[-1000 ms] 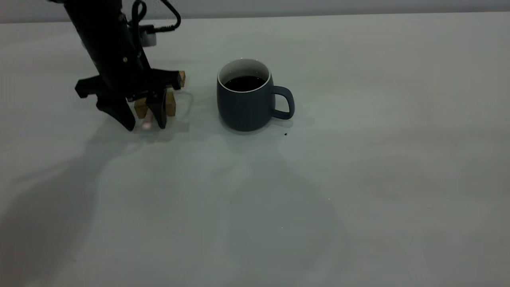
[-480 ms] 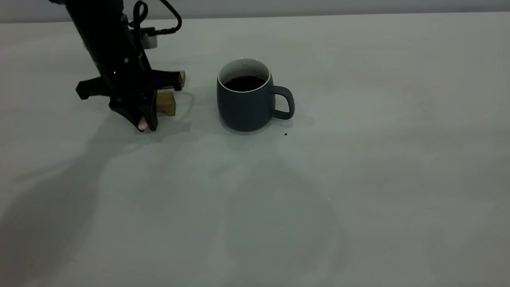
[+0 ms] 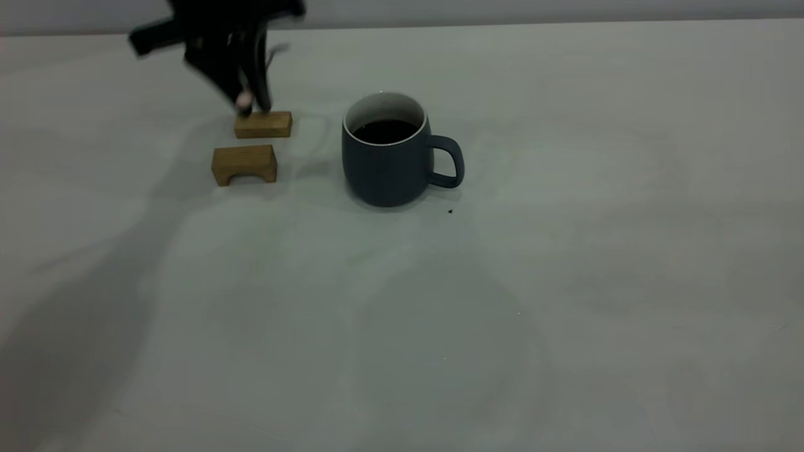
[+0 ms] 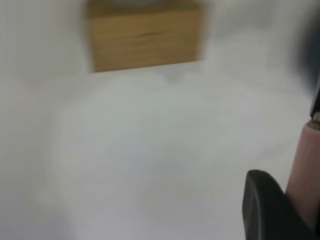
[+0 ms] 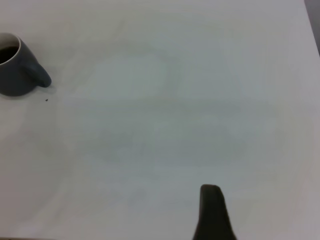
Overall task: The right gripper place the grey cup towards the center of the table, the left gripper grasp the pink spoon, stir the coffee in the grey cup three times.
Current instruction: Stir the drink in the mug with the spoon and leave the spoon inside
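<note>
The grey cup point(image 3: 386, 166) stands upright near the table's point(image 3: 565, 251) middle, handle to the right, with dark coffee point(image 3: 384, 130) inside. My left gripper point(image 3: 248, 100) is raised at the back left, above the far wooden block, and is shut on the pink spoon point(image 3: 243, 98). In the left wrist view the pink handle point(image 4: 305, 160) sits against a black finger point(image 4: 265, 210); the spoon's bowl is hidden. My right gripper point(image 5: 280, 220) is out of the exterior view, well away from the cup point(image 5: 12, 70), with one finger point(image 5: 212, 212) showing and nothing beside it.
Two tan wooden blocks stand left of the cup: a flat one point(image 3: 263, 124) behind and an arched one point(image 3: 244, 164) in front. One block point(image 4: 145, 37) lies below the left gripper. A tiny dark speck point(image 3: 450, 211) sits by the cup's handle.
The left gripper closed on the spoon at the table, then lifted it up and back off the blocks. The cup has not moved.
</note>
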Controlling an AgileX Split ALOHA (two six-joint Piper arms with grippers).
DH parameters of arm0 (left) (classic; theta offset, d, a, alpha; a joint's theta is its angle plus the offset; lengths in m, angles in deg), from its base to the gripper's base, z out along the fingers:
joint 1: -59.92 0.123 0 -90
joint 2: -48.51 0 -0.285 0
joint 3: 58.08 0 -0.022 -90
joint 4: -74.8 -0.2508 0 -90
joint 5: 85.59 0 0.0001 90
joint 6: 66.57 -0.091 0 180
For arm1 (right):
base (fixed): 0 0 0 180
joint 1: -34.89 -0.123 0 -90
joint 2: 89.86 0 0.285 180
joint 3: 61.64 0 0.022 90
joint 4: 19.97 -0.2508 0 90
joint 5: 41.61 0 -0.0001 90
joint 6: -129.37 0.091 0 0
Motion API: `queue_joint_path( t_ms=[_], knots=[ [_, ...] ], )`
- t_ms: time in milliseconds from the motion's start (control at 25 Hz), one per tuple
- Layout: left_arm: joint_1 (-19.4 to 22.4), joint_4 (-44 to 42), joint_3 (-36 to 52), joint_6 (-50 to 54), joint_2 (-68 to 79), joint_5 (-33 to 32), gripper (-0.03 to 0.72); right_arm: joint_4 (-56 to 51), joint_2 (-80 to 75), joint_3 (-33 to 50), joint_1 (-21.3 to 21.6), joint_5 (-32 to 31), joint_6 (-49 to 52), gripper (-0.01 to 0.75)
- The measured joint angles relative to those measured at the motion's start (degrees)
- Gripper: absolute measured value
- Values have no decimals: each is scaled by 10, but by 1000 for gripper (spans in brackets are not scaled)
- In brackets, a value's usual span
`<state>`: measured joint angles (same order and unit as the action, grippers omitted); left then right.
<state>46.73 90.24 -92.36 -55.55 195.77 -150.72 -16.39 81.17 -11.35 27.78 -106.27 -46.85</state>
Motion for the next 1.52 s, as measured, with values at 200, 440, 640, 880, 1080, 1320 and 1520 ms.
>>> queue_joint_path(
  t_ms=[200, 440, 640, 880, 1080, 1320, 1520],
  knots=[
    [0, 58, -105, 57, 0, -18, 152, 0, 0, 0, 0, 0, 0, 576],
    [0, 198, -148, 309, 0, -18, 152, 0, 0, 0, 0, 0, 0, 576],
    [0, 308, -148, 545, 1, -18, 152, 0, 0, 0, 0, 0, 0, 576],
    [-28, 385, -148, 818, 1, -18, 152, 0, 0, 0, 0, 0, 0, 576],
    [-46, 376, -148, 909, 2, -18, 152, 1, 0, 0, 0, 0, 0, 576],
    [-50, 389, -151, 919, 34, -17, 152, 1, 0, 0, 0, 0, 0, 576],
    [-41, 409, -151, 919, 63, -5, 152, 1, 0, 0, 0, 0, 0, 576]
  ],
)
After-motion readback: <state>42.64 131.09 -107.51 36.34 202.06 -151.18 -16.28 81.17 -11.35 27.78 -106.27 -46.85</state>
